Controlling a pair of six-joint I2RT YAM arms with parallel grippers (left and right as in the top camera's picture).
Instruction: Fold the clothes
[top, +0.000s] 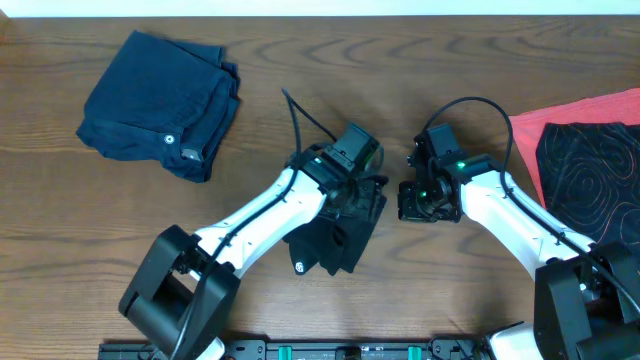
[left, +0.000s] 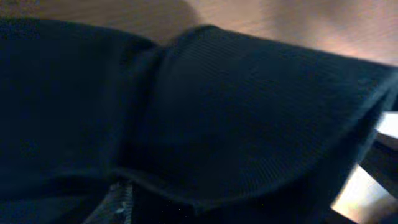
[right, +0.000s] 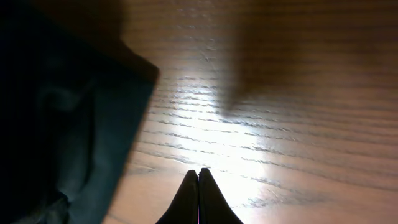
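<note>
Wooden table (top: 400, 300), black T-shirt (top: 345, 240) bunched at centre, left gripper (top: 362, 192) seemingly buried in it, jaws unseen so can't tell, right gripper (right: 199, 177) pinched closed, empty, just beside.

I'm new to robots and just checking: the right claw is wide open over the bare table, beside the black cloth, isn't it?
Not quite. The right claw is shut, its tips pressed together, as the right wrist view shows. The rest holds: it is over the bare table, beside the black cloth.
</note>
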